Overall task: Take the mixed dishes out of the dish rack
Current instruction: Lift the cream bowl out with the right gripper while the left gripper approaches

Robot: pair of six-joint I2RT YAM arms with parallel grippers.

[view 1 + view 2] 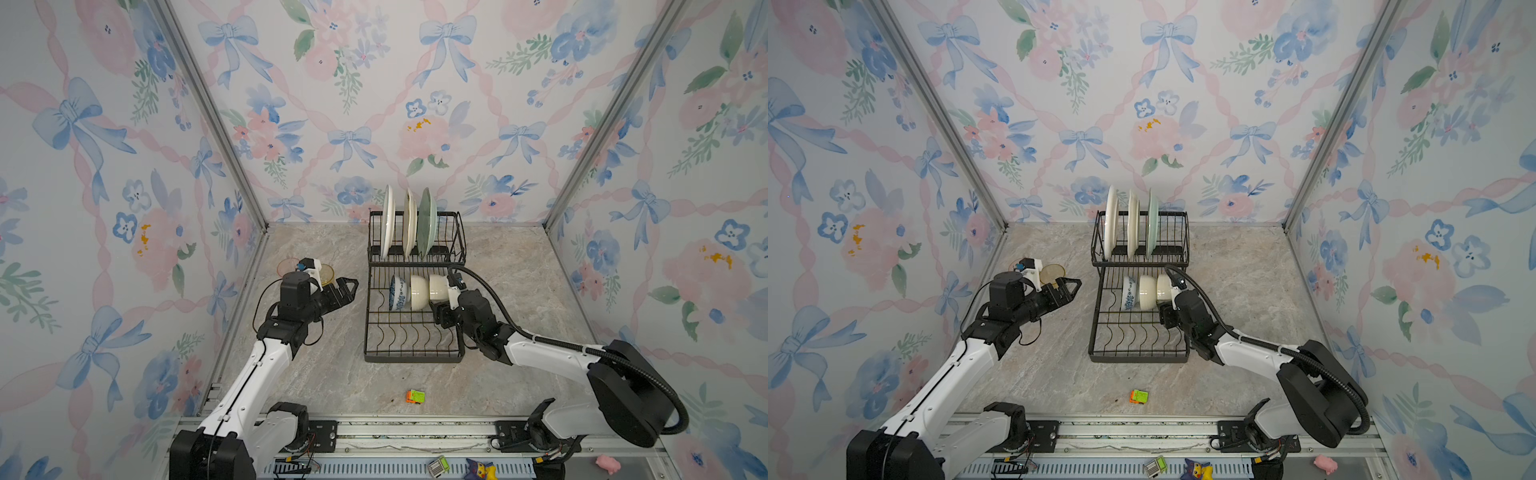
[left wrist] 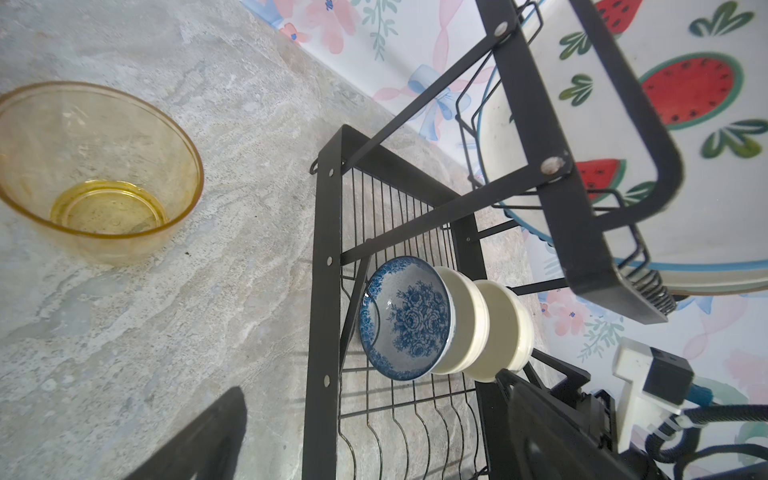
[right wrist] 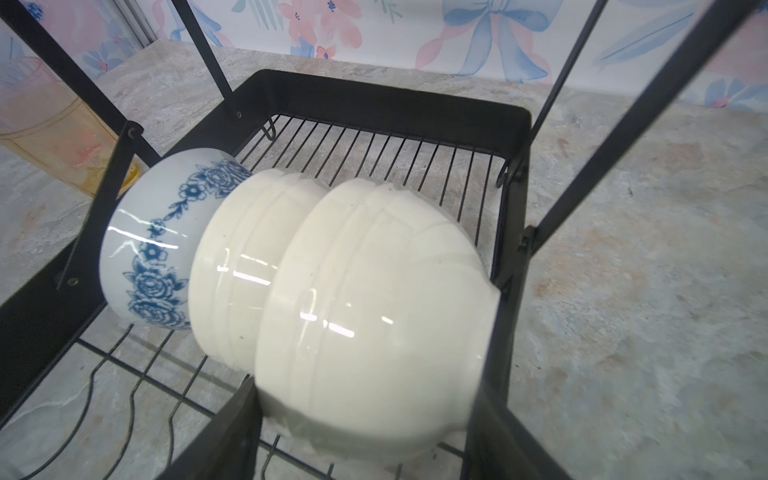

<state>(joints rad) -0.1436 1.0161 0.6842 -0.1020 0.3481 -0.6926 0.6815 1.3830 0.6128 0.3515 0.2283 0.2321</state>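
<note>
1. Standing on edge in the lower tray of the dish rack: white bowl, rightmost of a nested row, foot toward the right rail, mouth against a second white bowl, with a blue-patterned bowl at the left end.
2. Straddled by the right gripper, one jaw at the rim edge and one at the foot, both apparently pressed to the glaze. Looks like a hold on the bowl, not yet lifted clear of the wires.
3. Best eased a little to the right first, away from the neighbour, then raised. Otherwise a risk of dragging the second bowl along or tipping the row.
4. Probably slick and round under the pads, so a slow, level pull with no twisting.
5. Worth watching the slanted brace beside the bowl and the upper basket overhead. Safer drawn toward the front of the tray before going high.
6. Further out: three plates upright in the upper basket. Amber bowl and pink bowl standing on the table, left of the rack.
7. Left gripper hovering just beside the rack's left rail, jaws spread wide, nothing between them. Well placed, by its posture, for the blue-patterned bowl.
</note>
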